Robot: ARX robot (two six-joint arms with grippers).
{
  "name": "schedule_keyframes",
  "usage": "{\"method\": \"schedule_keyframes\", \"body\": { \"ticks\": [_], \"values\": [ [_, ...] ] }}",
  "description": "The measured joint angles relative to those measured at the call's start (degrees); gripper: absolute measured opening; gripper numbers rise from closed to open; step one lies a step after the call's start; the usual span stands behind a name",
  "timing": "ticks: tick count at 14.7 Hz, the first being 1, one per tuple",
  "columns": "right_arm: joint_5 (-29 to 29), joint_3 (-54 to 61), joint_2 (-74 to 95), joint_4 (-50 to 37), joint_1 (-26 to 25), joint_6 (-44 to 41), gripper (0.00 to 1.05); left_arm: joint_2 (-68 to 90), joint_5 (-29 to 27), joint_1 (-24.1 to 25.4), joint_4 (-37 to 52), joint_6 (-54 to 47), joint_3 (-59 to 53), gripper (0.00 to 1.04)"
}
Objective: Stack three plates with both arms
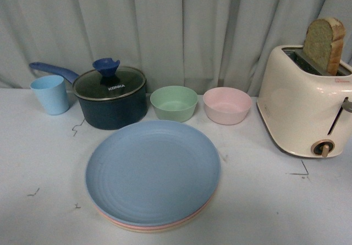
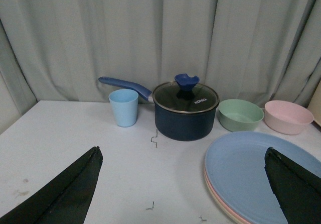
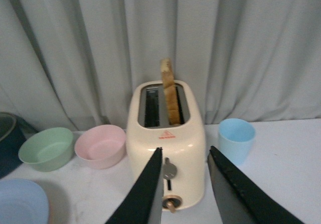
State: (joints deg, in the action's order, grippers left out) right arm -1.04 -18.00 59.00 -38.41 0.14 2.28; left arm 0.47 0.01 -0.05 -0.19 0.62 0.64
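Grey curtains are hanging behind a white table (image 1: 33, 162). Near its front edge the three plates are sitting in one neat pile: the blue plate (image 1: 153, 171) is lying on top, with the pink plate (image 1: 110, 220) and the cream plate (image 1: 137, 228) peeking out under it. They are looking light, stiff and a bit slippery, so grabbing a rim seems best. The left gripper (image 2: 183, 184) is standing wide open well above the table. The right gripper (image 3: 184, 184) is closing, holding nothing, facing the toaster (image 3: 168, 143).

"KONKA" reads in white on the saucepan's glass lid (image 1: 110, 84); the toaster's (image 3: 167, 148) red mark is illegible.
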Motion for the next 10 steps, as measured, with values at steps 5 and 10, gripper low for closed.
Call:
{"method": "schedule_keyframes", "body": {
  "ticks": [5,10],
  "values": [
    [1.03,7.91,-13.49,2.84,-0.15,-1.88,0.02,0.0,-0.02,0.0,-0.02,0.0,0.0,0.98],
    [1.03,13.03,-22.82,7.26,-0.15,-1.9,0.02,0.0,-0.02,0.0,-0.02,0.0,0.0,0.98]
  ]
}}
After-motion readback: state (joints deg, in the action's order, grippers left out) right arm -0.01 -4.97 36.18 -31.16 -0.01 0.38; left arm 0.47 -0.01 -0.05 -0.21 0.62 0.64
